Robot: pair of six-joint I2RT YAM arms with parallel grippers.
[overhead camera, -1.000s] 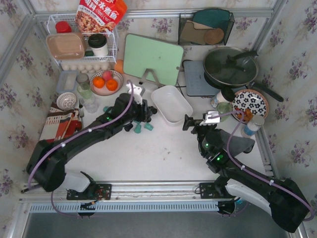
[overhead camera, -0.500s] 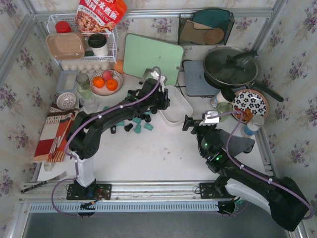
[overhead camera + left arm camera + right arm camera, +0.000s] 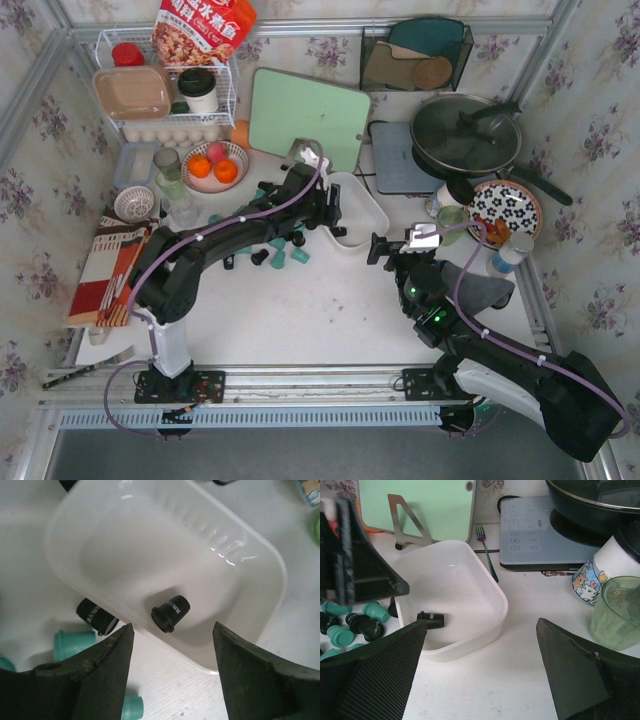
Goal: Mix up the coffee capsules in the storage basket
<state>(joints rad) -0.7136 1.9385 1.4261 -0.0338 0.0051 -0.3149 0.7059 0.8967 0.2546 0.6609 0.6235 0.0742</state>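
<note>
The white storage basket (image 3: pixel 374 212) sits mid-table. One black coffee capsule (image 3: pixel 171 612) lies on its side inside it, also visible as a black capsule (image 3: pixel 431 619) from the right wrist. My left gripper (image 3: pixel 335 212) hovers over the basket's near-left corner, open with nothing between its fingers (image 3: pixel 107 655). Several teal and black coffee capsules (image 3: pixel 278 256) lie loose on the table left of the basket; a black one (image 3: pixel 95 616) rests against its outer wall. My right gripper (image 3: pixel 383 247) stands open and empty just right of the basket, facing it.
A green cutting board (image 3: pixel 308 118) on a stand rises behind the basket, a fork (image 3: pixel 485 550) beside it. An induction plate (image 3: pixel 398 160) with a lidded pan (image 3: pixel 465 135), a mug and a green cup (image 3: pixel 619 610) stand to the right. A fruit bowl (image 3: pixel 213 165) sits at the left.
My left arm swung right from the loose capsules to the basket. Its jaws opened and a black capsule now lies in the basket. The right arm stayed still.
</note>
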